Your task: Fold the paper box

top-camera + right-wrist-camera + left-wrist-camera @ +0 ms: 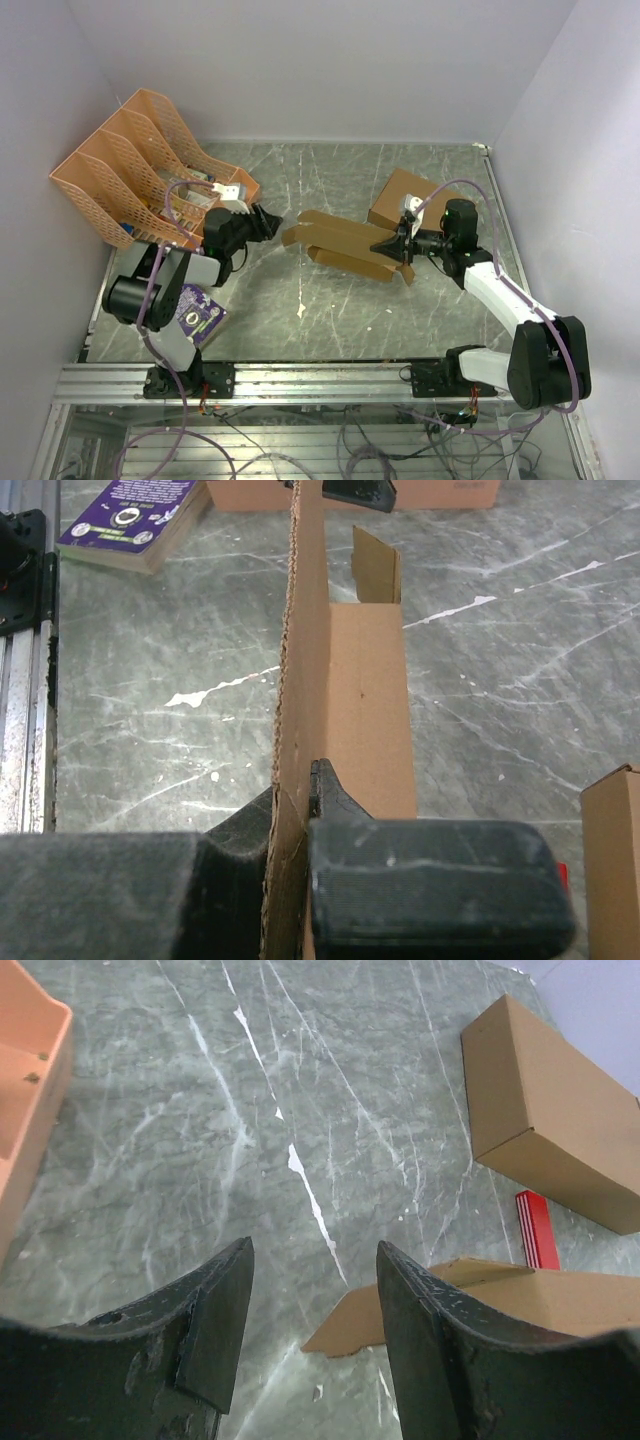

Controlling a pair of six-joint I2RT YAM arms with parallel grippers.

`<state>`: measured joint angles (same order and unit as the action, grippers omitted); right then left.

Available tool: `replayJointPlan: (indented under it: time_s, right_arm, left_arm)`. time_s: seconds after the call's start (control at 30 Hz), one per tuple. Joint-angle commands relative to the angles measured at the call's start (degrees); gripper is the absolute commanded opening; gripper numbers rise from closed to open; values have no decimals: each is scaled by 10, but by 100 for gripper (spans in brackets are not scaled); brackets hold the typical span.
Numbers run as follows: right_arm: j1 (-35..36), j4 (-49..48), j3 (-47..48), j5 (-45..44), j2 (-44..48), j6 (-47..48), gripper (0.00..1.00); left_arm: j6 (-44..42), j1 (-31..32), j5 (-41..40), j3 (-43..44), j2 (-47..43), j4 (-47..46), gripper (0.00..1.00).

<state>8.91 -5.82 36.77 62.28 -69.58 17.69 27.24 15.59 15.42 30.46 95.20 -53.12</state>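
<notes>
Clamping the paper box (335, 245), a plain brown, thin cardboard die-cut sheet with flaps, in the right pincer (392, 245), jaws pressed tight onto one edge with the sheet upright between the black fingers (430, 880). Stretching that sheet out ahead of the right pincer toward the left pincer (270, 222), flaps fanned above the middle of the grey-green, marble-patterned worktop (330, 320); cannot tell whether lifted clear of the surface or touching it. Showing the left pincer open at a middling width, gripping nothing, only bare veined stone and a cardboard flap's tip showing between its dark fingers (215, 1320). Placing one corner flap of the sheet just ahead and to the right of the left pincer, near but apart. Finding a larger, closed brown cardboard box (400, 195) on the far side of the right pincer, with a small red flat item (537, 1228) of unclear kind between it and the sheet. Finding an orange perforated plastic file rack (130, 170) with slanted dividers to the left of and behind the left pincer, at the worktop's far corner. Finding a purple-covered book (200, 312) on the near side of the left pincer, beside that arm's base. Marking the stone-look surface all over with white streaks and scratches. Edging the near side with a silver aluminium rail (330, 378), loose cables (350, 435) below it. Closing the scene on three sides with plain pale lilac-white walls (330, 70).
</notes>
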Motion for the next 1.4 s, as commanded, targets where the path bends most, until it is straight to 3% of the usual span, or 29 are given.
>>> replayJointPlan:
  time_s: [0.0,0.2,0.53,1.13,1.37]
  right_arm:
    - [-7,11,10,2,-7,-13,0]
    - [-8,9,12,3,-10,-15,0]
    - [-10,-7,7,4,-8,-31,0]
    - [-13,2,4,1,-8,-27,0]
    - [-13,2,4,-1,-8,-27,0]
  left_arm:
    - [-11,12,10,31,45,-46,63]
    - [-19,25,46,57,93,-63,61]
    - [4,35,153,10,134,-219,60]
    - [24,46,201,-35,165,-318,60]
    - [35,55,187,-43,174,-342,68]
